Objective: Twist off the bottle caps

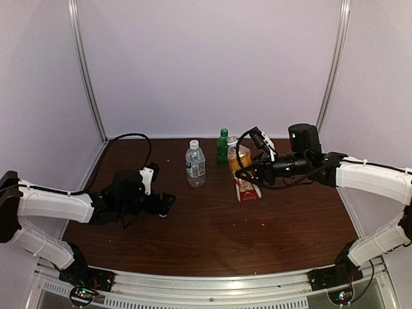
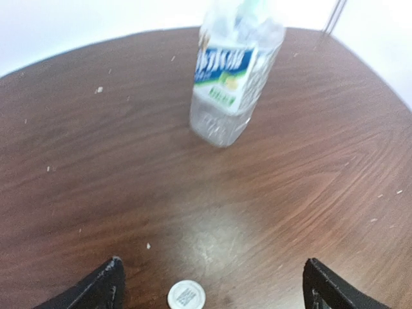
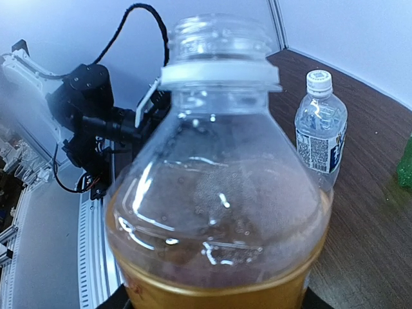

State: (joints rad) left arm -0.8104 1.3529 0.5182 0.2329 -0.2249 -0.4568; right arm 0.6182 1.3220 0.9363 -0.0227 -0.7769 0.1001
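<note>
Item 1: loose white cap (image 2: 187, 295). Lies flat on the table (image 1: 212, 238), top up. It carries a small grey printed square, unreadable. It sits between the spread fingers of the left gripper (image 2: 212, 265) and touches neither. The jaws are wide apart and hold nothing.

Item 2: amber bottle (image 3: 219, 212). Neck open, with only a white collar ring left on it. Red label, writing too small to read. Positioned right of table centre, clamped in the right gripper (image 1: 244, 172), whose jaws are closed on its body.

Item 3: water bottle (image 1: 195, 166). White screw cap (image 3: 319, 82) on. Blue-and-white label with white characters, a green patch and a printed code block, none legible. Stands near table centre, beyond the left gripper.

Item 4: green bottle (image 1: 222, 149). Green cap (image 1: 223, 131) on. Stands near the back edge, just beside the amber bottle.

Room: bare wood runs across the near half to the metal rail (image 1: 212, 283). All bottles stand well apart from the side edges.
</note>
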